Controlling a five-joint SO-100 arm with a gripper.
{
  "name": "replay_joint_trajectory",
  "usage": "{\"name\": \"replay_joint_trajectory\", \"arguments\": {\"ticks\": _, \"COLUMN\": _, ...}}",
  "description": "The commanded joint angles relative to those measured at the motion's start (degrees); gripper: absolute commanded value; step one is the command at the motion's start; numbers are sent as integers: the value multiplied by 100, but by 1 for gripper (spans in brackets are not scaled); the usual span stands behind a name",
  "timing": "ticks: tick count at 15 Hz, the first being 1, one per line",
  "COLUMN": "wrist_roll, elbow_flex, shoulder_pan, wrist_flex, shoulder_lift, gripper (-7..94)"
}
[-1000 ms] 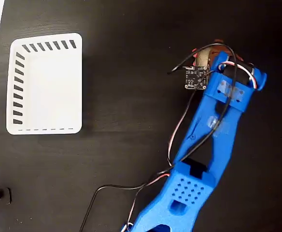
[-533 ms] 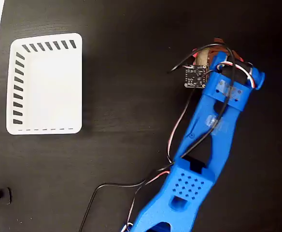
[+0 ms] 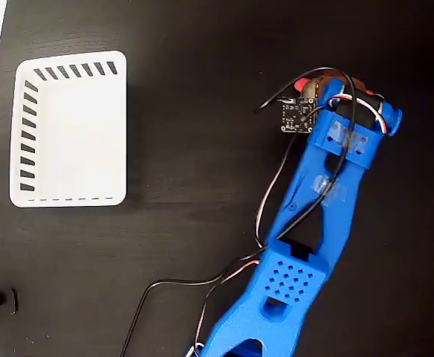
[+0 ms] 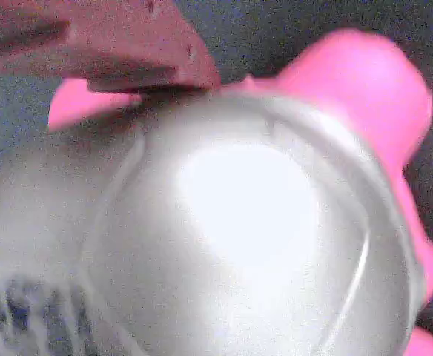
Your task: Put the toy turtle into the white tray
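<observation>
In the fixed view you look straight down on a black worktop (image 3: 187,59). The white tray (image 3: 68,128) lies at the left, its long side running up the picture, dark slanted slots along its top and left walls. Its floor is bare white; nothing lies inside it. Well apart from it, at the upper right, your blue arm (image 3: 317,216) reaches up from the bottom edge. A small black circuit board (image 3: 296,115) sits at the arm's upper end, with black, red and white cables (image 3: 202,286) trailing down along it and across the worktop. Just above the board a sliver of red and tan peeks out: that is the toy turtle (image 3: 311,83), mostly covered by the arm's head. The gripper (image 3: 328,88) is over it, but from here you cannot tell how its fingers stand.

In the wrist view the toy turtle (image 4: 261,245) fills nearly the whole picture, blurred and washed out: a pale glossy domed shell with pink limbs sticking out at the upper right and upper left. A reddish finger (image 4: 120,44) crosses the top left and seems to touch the shell's edge. The other finger is not visible, so you cannot tell whether the gripper is clamped.
</observation>
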Motion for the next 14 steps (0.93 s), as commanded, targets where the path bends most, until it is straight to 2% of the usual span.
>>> {"name": "replay_joint_trajectory", "arguments": {"ticks": 1, "wrist_roll": -105, "elbow_flex": -316, "shoulder_pan": 123, "wrist_flex": 79, "shoulder_lift": 176, "gripper": 19}}
{"name": "replay_joint_trajectory", "arguments": {"ticks": 4, "wrist_roll": -105, "elbow_flex": -316, "shoulder_pan": 141, "wrist_flex": 88, "shoulder_lift": 176, "gripper": 2}}
{"name": "replay_joint_trajectory", "arguments": {"ticks": 5, "wrist_roll": -105, "elbow_flex": -316, "shoulder_pan": 141, "wrist_flex": 114, "shoulder_lift": 176, "gripper": 0}}
{"name": "replay_joint_trajectory", "arguments": {"ticks": 9, "wrist_roll": -97, "elbow_flex": -193, "shoulder_pan": 158, "wrist_flex": 114, "shoulder_lift": 360, "gripper": 0}}
{"name": "replay_joint_trajectory", "arguments": {"ticks": 14, "wrist_roll": 123, "elbow_flex": 1688, "shoulder_pan": -123, "wrist_flex": 88, "shoulder_lift": 2461, "gripper": 0}}
